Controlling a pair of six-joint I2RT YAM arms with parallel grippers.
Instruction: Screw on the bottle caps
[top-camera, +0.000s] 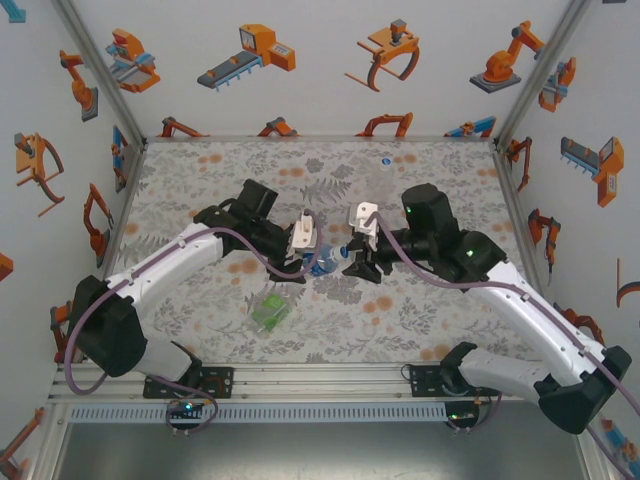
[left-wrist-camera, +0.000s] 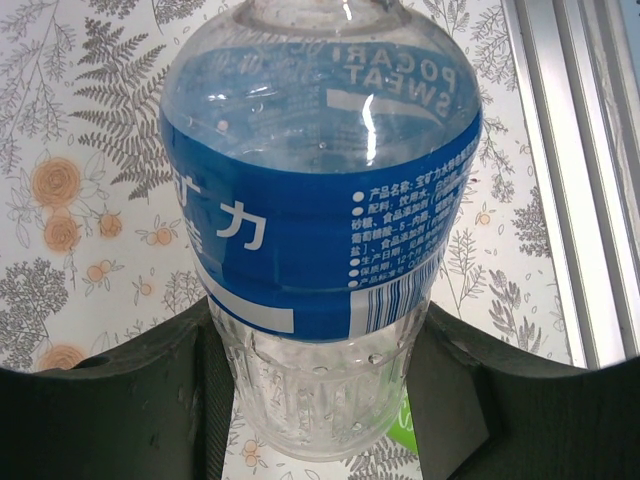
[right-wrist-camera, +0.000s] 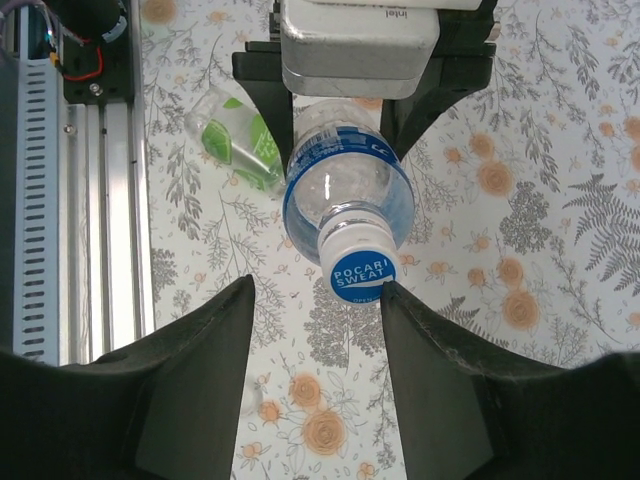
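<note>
Cap (right-wrist-camera: 362, 270) of the blue bottle (left-wrist-camera: 320, 200) is my concern at this moment: it sits on the neck, white-sided with a blue printed top, and I cannot tell whether it is threaded home. My left jaws pinch the bottle low on its ribbed clear body, holding it tilted above the desk (top-camera: 420, 320) with the neck pointing up at the right jaws. Those stand spread on either side of the cap, one finger just beside its rim and the other apart from it, so nothing is gripped there. I judge this to be the step of taking hold of the cap to twist it. Next I would need to squeeze squarely on the cap's side, then turn the wrist while the left side holds firm. The thin, glossy plastic may flex or slip in that pinch. A green bottle (right-wrist-camera: 235, 140) lies on its side on the flowered desk; whether it is capped I cannot tell.
</note>
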